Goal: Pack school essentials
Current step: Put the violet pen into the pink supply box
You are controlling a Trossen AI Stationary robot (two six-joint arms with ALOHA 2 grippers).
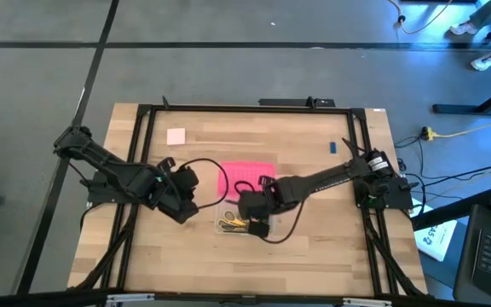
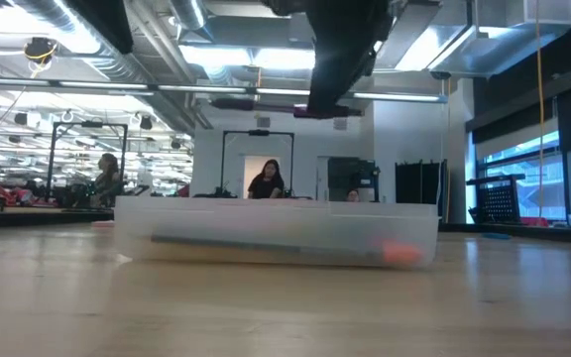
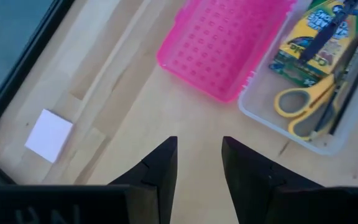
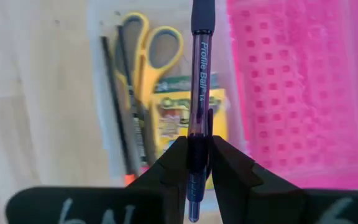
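While right gripper (image 4: pixel 196 163) hung above clear case (image 1: pixel 228 223), its fingers were clamped on dark pen (image 4: pixel 199 93), pen roughly level over case. Scissors (image 4: pixel 143 46), crayon box (image 4: pixel 185 118), pencils (image 4: pixel 126 118) lay inside case. Pink lid (image 3: pixel 219 43) lay open flat beside case. Left gripper (image 3: pixel 199 163) hovered near lid, fingers slightly parted, holding nothing. Pink pad (image 1: pixel 176 136) and small blue piece (image 1: pixel 333 147) lay on table (image 1: pixel 314 256), well apart from case.

1 camera looks straight down on the whole wooden bench (image 1: pixel 314 256), 1 sits level at its surface, and 2 wrist cameras look closely down, all sharing the clear plastic case (image 3: pixel 303 134).
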